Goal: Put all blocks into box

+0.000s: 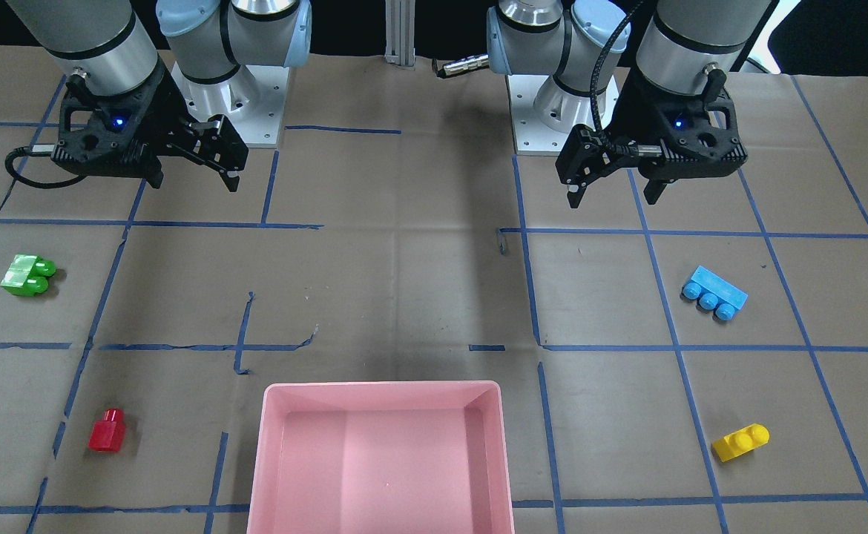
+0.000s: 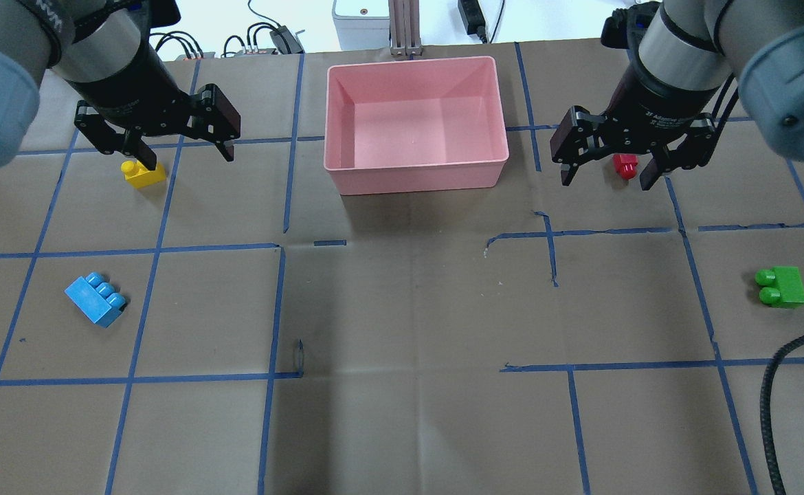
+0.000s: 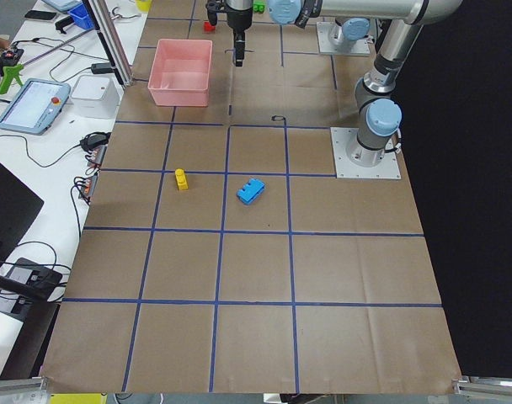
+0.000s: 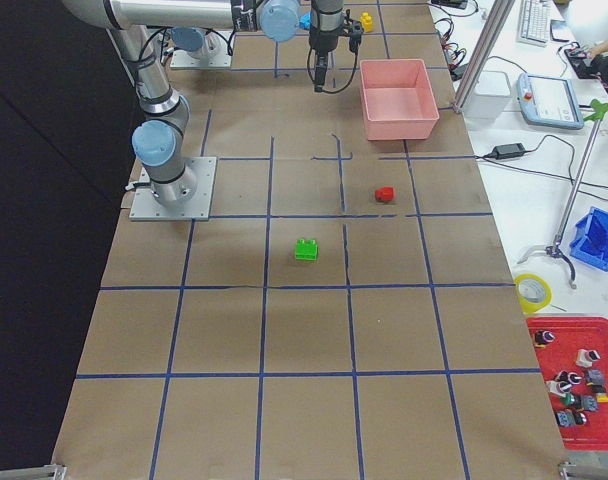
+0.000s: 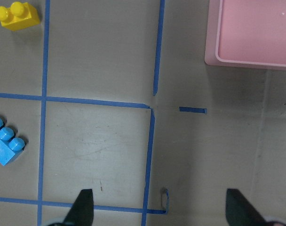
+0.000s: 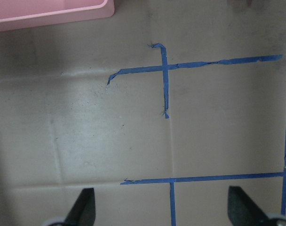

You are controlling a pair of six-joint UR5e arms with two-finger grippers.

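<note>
Left end effector [image 2: 183,155] and right end effector [image 2: 606,180] hover released, empty. Yellow block [image 2: 144,174] and blue block [image 2: 96,300] lie toward the desk's left edge, red block [image 2: 625,166] and green block [image 2: 781,287] toward its right, seemingly a pair per arm. The box [image 2: 416,180] sits mid far edge.

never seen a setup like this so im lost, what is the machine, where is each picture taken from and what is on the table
These are two robot arms at one table, each ending in a two-finger gripper. The left gripper and the right gripper both hang open above the table and hold nothing. One picture looks down from behind the robot, one faces it from across the table so sides appear swapped, two look along the table from its ends, and two come from cameras on the wrists. On the paper-covered table, marked with blue tape, lie four toy bricks: the yellow block and light blue block on the robot's left, the red block and green block on its right. The pink box stands empty between them.
</note>
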